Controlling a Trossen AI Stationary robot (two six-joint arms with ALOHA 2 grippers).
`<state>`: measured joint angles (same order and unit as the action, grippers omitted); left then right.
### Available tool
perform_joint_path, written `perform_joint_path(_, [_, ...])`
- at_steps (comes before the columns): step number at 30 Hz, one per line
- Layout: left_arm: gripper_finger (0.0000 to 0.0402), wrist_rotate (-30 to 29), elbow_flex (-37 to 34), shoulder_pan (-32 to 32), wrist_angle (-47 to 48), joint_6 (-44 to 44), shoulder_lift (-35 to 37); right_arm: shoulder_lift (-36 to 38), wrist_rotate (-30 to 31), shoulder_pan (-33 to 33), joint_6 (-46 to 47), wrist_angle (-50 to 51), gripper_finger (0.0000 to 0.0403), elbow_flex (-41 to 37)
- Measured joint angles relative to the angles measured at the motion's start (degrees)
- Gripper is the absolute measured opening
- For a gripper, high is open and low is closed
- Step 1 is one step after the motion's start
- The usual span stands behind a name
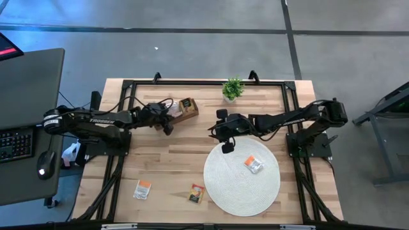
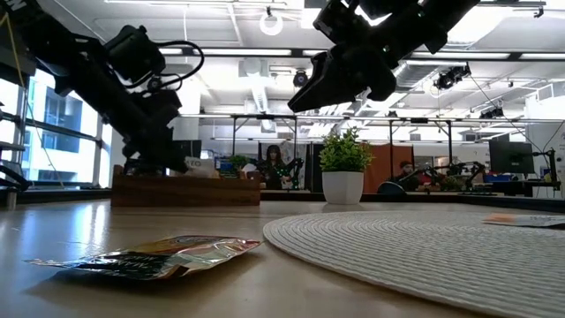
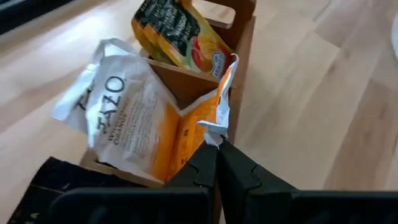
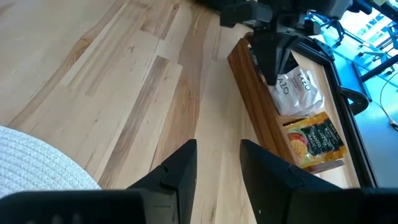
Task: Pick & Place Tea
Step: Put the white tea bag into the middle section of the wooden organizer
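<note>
Left tool (image 3: 216, 144) pinched on crinkly white-and-orange foil tea sachet (image 3: 134, 106) at its corner, over brown wooden compartment tray (image 3: 239, 37); light, limp, likely slippery; right tool (image 4: 217, 163) spread, idle above tabletop (image 4: 112, 81).

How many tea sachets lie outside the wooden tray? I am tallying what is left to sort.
3: one on the round mat at, two on the bare table at and. Others sit in the tray; some there may be hidden.
</note>
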<state>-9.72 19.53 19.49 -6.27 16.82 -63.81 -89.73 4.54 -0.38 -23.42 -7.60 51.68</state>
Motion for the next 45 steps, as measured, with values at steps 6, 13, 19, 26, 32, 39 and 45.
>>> perform_joint_path(6, [0.0048,-3.74,0.00,0.00,0.01,0.00,0.00,0.00,0.00,-0.01,-0.02,0.00,0.0119,0.00])
perform_joint_path(13, [0.0115,-12.13,0.00,0.00,0.01,0.00,-0.02,0.00,0.00,-0.02,-0.02,0.00,0.0119,0.00])
perform_joint_path(19, [0.0124,-20.27,0.00,0.00,0.10,0.00,-0.02,0.00,0.00,0.00,-0.15,0.00,0.0119,0.00])
perform_joint_path(26, [0.0124,-16.35,0.01,0.00,-0.90,0.00,1.45,0.00,-0.02,-0.01,-0.26,0.00,0.0119,0.00])
perform_joint_path(32, [0.0124,-11.20,0.07,-0.02,-1.25,0.98,4.67,0.02,-0.07,-0.02,-0.26,0.00,0.0119,0.00])
perform_joint_path(39, [0.0124,-6.67,0.07,-0.02,-1.25,1.77,12.34,0.02,-0.03,0.00,-0.21,0.00,0.0119,0.00])
perform_joint_path(45, [0.0124,9.98,0.07,-0.04,-1.35,1.66,18.26,0.04,6.91,6.49,1.09,6.77,0.0119,3.78])
